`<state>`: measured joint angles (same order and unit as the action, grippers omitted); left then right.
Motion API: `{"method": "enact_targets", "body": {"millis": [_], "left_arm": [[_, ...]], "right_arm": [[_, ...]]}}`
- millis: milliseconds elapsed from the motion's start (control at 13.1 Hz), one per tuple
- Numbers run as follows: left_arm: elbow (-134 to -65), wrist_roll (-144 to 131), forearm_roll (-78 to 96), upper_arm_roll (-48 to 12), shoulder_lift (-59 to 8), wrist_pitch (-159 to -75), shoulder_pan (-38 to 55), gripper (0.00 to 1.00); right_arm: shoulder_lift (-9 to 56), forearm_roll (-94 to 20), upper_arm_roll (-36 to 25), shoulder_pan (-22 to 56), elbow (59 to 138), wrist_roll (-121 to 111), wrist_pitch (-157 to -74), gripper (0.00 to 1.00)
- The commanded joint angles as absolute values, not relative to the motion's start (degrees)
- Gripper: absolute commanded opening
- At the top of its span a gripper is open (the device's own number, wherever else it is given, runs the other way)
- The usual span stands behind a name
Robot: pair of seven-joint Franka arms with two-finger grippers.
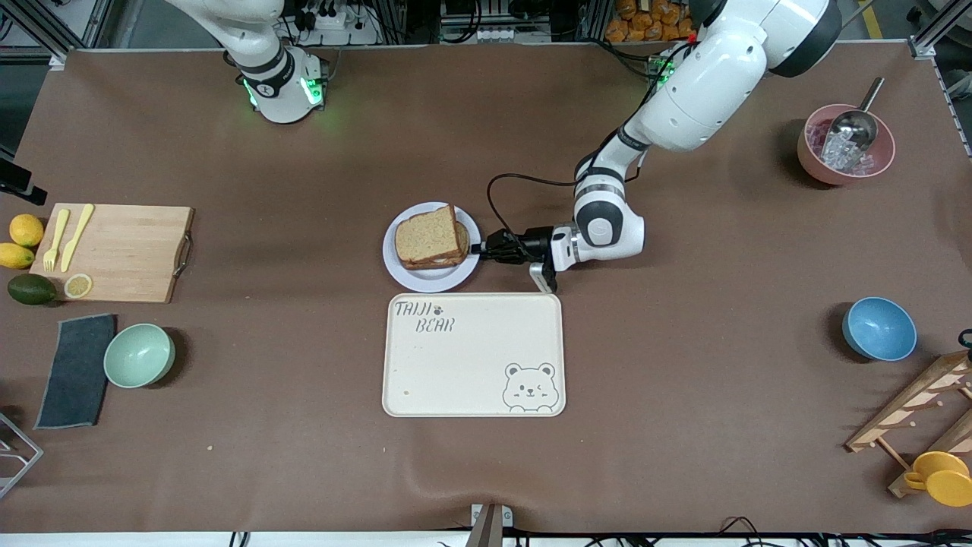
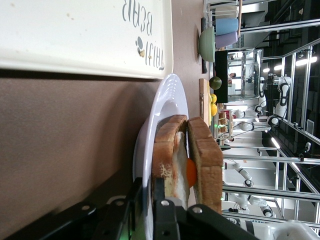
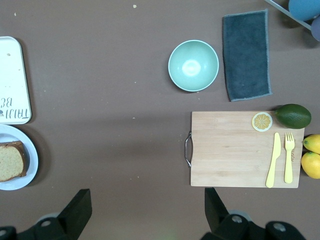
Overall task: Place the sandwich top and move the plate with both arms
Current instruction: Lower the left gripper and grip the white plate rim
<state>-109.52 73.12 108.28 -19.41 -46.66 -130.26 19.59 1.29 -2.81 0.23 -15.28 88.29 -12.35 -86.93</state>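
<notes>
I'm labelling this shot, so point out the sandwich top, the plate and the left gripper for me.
sandwich top (image 1: 430, 235), front view, middle of its bare upper face.
plate (image 1: 427, 282), front view, bare rim nearest the tray.
left gripper (image 1: 486, 247), front view, fingertips at the plate's rim.

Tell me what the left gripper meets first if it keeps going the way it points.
The left gripper already straddles the plate rim; straight on, it likely meets the sandwich's lower slice, under the sandwich top.

The brown sandwich top (image 1: 430, 235) lies on the egg slice on the round pale plate (image 1: 402, 270), mid-table.
</notes>
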Motion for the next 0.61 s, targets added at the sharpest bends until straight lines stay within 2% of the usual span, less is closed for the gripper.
{"method": "enact_targets", "body": {"millis": [0,153,305,535], "left_arm": [[-105.03,77.78,111.09,-18.98,-53.26,-132.10,22.15,0.13],[-104.94,79.10,111.44,-18.98,-53.78,-132.19,22.15,0.10],[-104.85,81.55,113.20,-18.98,-53.88,-132.10,22.15,0.01],[-104.85,82.44,113.29,-18.98,-53.79,-132.10,21.89,0.00]], "right_arm": [[1.05,-3.69,0.97,-16.88,88.68,-12.83,-87.10,1.00],[0.79,-3.60,1.05,-16.26,88.68,-12.83,-87.27,1.00],[0.62,-3.60,1.23,-16.17,88.68,-12.83,-87.10,1.00],[0.88,-3.69,1.32,-16.35,88.68,-12.83,-87.62,1.00]]}}
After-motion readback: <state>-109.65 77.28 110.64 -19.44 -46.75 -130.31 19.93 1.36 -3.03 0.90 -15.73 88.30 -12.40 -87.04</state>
